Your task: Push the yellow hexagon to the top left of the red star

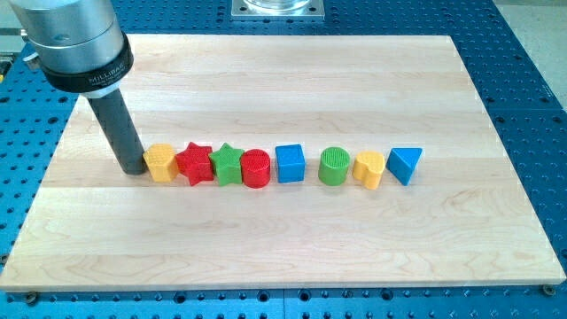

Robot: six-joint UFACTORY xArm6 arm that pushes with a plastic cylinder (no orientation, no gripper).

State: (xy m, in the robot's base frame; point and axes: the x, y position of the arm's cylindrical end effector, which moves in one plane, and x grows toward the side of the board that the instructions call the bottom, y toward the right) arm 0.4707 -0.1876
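Observation:
The yellow hexagon [160, 162] lies at the left end of a row of blocks, touching the red star [195, 163] on its right. My tip [133, 169] stands on the board just left of the yellow hexagon, touching or almost touching its left side. The dark rod rises from there toward the view's top left.
The row runs on to the right: green star [227, 164], red cylinder [255, 168], blue cube [290, 164], green cylinder [335, 166], a yellow block [368, 169], blue triangle [405, 164]. All lie on the wooden board [283, 80], ringed by a blue perforated table.

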